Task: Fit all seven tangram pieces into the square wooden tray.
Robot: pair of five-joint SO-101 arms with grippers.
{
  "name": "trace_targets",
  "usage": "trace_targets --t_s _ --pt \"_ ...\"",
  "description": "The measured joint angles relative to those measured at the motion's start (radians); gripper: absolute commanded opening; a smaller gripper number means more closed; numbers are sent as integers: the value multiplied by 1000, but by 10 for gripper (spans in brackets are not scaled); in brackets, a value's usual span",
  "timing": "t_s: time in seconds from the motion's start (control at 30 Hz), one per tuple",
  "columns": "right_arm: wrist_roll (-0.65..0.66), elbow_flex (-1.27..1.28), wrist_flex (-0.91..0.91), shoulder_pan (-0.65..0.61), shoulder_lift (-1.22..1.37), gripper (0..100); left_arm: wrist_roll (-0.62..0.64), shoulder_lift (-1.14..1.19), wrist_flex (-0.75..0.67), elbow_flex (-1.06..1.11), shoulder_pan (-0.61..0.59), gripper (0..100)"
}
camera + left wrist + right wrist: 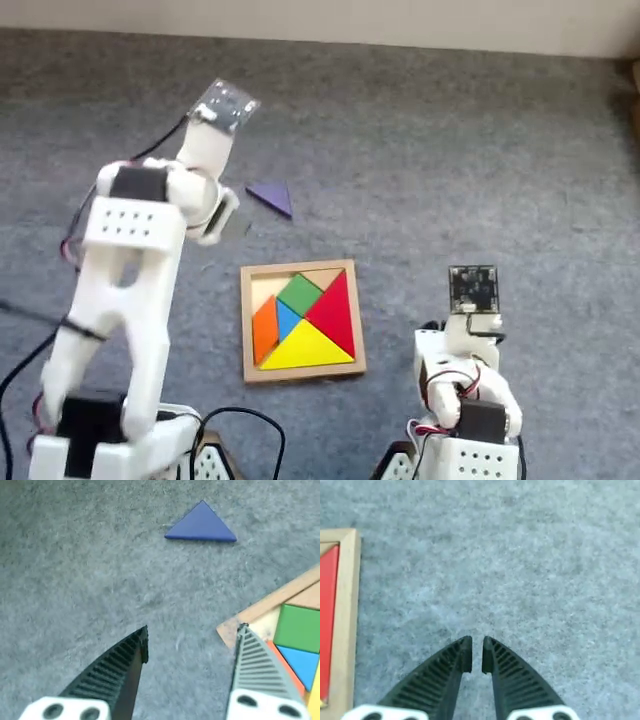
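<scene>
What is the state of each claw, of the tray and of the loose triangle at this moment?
wooden tray: partly filled, one bare patch remaining.
purple triangle: flat on the carpet, outside the tray.
left claw: open, empty, above the carpet near a tray corner.
right claw: shut, empty.

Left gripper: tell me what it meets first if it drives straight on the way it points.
Probably the grey carpet just ahead of the left gripper, whose jaws stand open. The blue triangle lies further along that line, so a shallow path might reach it instead; depth is unclear.
</scene>
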Motion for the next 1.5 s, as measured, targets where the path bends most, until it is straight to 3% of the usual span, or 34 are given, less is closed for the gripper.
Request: trace_targets --t_s 0.77,1.17,1.5 --pt "0 0 0 3 -5 52 28 887 -68 -740 103 277" --pt "0 0 0 3 -5 52 29 1278 -63 -1154 97 210" --pt "0 0 0 3 -5 52 -9 1318 290 -1327 12 143"
